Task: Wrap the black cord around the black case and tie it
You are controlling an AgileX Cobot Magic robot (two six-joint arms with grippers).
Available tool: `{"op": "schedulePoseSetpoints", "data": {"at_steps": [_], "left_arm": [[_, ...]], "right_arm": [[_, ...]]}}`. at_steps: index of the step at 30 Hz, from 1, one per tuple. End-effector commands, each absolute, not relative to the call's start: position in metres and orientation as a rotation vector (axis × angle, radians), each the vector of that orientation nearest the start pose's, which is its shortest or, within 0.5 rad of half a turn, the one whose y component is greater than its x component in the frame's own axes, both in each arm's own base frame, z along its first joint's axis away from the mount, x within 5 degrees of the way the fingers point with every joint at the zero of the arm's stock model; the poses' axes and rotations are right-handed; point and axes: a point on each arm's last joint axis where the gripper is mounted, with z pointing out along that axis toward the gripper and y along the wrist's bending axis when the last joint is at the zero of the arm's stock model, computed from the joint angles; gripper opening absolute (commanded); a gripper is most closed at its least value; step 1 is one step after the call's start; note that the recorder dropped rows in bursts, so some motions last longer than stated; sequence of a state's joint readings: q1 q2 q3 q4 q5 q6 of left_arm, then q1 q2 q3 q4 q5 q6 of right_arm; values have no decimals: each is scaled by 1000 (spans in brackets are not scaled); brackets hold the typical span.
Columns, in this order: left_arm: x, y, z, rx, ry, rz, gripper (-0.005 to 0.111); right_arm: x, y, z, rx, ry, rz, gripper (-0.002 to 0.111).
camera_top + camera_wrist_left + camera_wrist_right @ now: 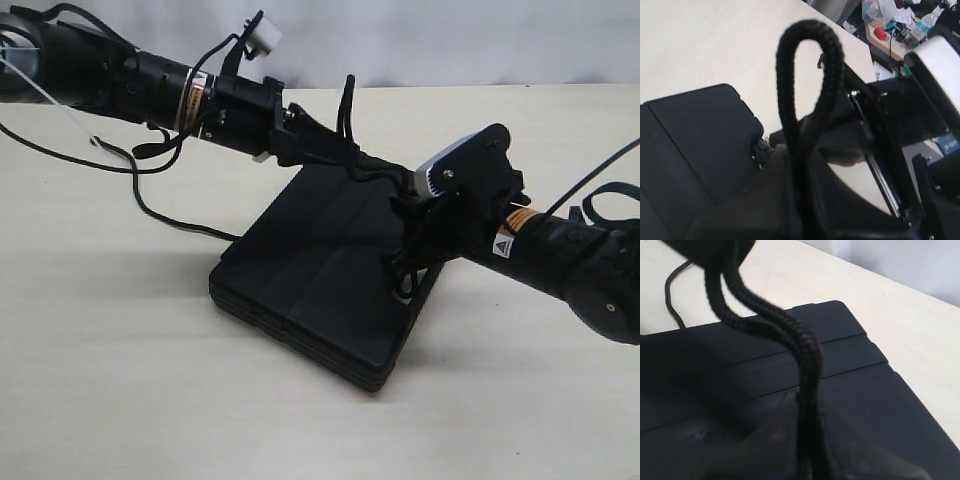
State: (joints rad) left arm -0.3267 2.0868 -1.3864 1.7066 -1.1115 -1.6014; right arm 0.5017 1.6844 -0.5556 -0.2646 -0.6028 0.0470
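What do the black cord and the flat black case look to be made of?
The thin black braided cord: woven textile fibre, matte; crisscross braid shows and it bends softly. The flat black rectangular case: probably moulded plastic, matte with slight sheen; rigid slab, rounded corners, straight grooves across its face.

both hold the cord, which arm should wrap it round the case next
Right, probably: the right gripper is shut on the black cord low over the black case, near its edge. The left gripper just holds the loop raised at the far side.
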Motion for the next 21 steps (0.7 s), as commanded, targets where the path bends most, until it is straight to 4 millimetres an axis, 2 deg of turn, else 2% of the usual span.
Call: {"op": "schedulePoseSetpoints", "data": {"at_steps": [1,14,16,21], "left_arm": [[368,-209,189,1135,1930,-1313,0],[368,-213,188,1132,1941,-1286,1],[369,-216,186,1116,1960,-1244,7],[376,-216,183,1038,2021,-1164,35]], "right_arm": [[255,155,158,-734,1868,368,4],[255,155,158,-735,1870,367,4],[255,155,158,-735,1870,367,4],[255,155,157,-737,1878,364,4]]}}
